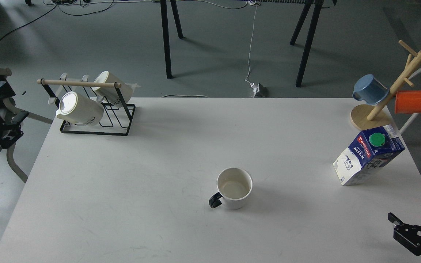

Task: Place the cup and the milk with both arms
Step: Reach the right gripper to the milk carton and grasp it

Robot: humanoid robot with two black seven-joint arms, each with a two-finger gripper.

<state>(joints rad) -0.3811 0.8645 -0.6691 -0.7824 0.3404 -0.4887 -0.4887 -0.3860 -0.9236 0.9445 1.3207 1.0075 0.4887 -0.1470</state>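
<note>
Cup (234, 188) centre frame: rigid, slick, grab rim. Milk (368, 155) right: tall, tippy, squeeze mid-body. Right jaws released (413, 218); left arm's jaws: open.

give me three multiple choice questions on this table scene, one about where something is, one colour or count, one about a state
1. Where does the milk carton stand relative to the white cup?
A. on the table's right side, right of the cup
B. left of the cup, beside the black rack
C. inside the cup

2. How many cups hang on the wooden mug tree?
A. none
B. two, one blue and one orange
C. four

3. What state is the white cup in?
A. lying on its side
B. held in a gripper
C. upright on the table, empty, nothing touching it

Answers:
1 A, the carton stands near the right edge, well right of the cup.
2 B, a blue and an orange cup sit on its pegs.
3 C, its open mouth faces up and the right gripper is far off at the lower right corner.
</note>
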